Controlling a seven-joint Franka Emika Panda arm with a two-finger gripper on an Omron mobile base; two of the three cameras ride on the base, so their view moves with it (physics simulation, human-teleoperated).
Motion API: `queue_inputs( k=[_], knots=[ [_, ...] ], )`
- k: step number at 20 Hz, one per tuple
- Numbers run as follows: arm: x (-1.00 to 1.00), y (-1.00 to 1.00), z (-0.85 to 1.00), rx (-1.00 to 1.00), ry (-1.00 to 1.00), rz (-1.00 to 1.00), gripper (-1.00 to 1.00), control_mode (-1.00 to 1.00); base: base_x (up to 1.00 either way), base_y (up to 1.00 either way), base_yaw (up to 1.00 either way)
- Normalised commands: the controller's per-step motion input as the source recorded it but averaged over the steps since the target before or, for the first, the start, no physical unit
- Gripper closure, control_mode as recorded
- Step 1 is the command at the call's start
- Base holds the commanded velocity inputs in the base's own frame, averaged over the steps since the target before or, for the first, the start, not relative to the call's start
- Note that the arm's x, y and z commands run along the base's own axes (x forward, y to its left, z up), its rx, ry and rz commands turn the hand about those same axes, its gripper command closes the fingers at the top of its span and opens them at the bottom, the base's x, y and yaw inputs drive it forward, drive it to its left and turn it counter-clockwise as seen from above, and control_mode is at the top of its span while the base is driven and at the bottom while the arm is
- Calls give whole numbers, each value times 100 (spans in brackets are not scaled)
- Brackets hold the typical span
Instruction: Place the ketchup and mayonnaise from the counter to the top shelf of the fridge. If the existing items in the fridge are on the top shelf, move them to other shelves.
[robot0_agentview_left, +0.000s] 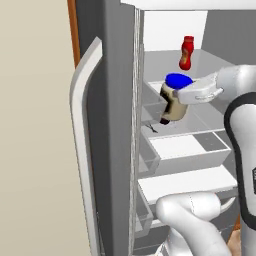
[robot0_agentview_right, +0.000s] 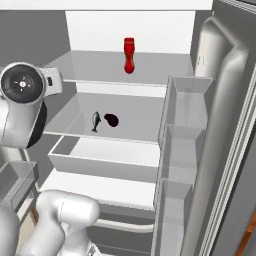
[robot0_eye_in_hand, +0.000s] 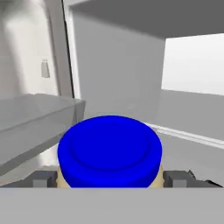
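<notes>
I see the fridge (robot0_agentview_right: 180, 30) with the ketchup (robot0_agentview_right: 129, 55) on its top shelf. My gripper (robot0_eye_in_hand: 111, 178), jaws wide, clasps the mayonnaise (robot0_agentview_left: 174, 97) near that shelf; its label is unreadable.

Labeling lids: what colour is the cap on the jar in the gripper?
Solid blue cap on the mayonnaise jar; shows best in the hand view.

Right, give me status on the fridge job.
Fingers wide around the blue-lidded cream mayonnaise jar, carried tilted inside the open fridge. Red ketchup bottle upright on the top shelf. Two small dark items on the shelf below.
</notes>
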Motion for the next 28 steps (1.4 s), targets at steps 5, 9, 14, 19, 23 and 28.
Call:
queue_inputs(
  k=[5,9,14,19,23,28],
  knots=[
    [63,-38,51,6,0,-33,100,-100,0,0,0],
    [67,-5,18,0,-1,-23,100,-100,0,0,0],
    [82,3,1,-1,2,-8,100,-100,0,0,0],
    [68,0,1,0,0,-1,100,-100,0,0,0],
    [82,0,0,0,0,0,100,-100,0,0,0],
    [86,0,-2,-2,2,0,100,-100,0,0,0]
  ],
)
